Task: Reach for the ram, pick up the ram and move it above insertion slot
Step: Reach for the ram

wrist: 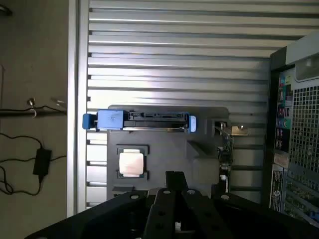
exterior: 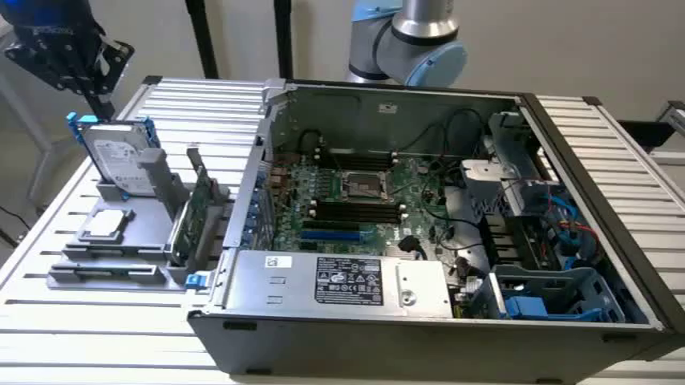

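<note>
The tool (exterior: 99, 100) is being held just above the hard drive (exterior: 115, 160), well apart from the memory slots (exterior: 358, 210); its fingers are together.

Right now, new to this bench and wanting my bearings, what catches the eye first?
The open computer case dominates the exterior view's middle, green motherboard exposed. On the exterior view's left, a grey holder props a blue-railed hard drive, the gripper hanging just above it.

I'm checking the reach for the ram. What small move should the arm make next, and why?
Probably lower it a little toward the gray holder: the gripper hangs well above it, touching nothing, so it seems too high to pick anything up.
</note>
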Available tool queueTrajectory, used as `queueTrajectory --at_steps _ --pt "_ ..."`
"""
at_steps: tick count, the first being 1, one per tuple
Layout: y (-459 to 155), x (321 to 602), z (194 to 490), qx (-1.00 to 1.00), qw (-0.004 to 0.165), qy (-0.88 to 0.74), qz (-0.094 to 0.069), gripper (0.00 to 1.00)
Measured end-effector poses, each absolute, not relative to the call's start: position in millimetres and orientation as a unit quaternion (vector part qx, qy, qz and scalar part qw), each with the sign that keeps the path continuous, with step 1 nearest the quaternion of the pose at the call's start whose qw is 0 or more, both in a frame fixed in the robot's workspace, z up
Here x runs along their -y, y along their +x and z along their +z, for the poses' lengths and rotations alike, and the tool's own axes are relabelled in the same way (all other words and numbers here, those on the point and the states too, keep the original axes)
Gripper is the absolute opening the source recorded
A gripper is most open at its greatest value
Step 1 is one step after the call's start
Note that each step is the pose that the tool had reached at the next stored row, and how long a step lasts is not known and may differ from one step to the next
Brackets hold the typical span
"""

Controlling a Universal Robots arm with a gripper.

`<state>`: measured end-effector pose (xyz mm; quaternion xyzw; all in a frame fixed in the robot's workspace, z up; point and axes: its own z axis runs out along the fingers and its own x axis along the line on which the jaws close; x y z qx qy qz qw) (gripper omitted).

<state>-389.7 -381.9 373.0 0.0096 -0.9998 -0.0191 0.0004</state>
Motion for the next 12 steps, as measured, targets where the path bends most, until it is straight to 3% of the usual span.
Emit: queueTrajectory --at_steps 12 --pt "-389.7 389.0 373.0 1.0 0.0 0.01 -0.019 0.11"
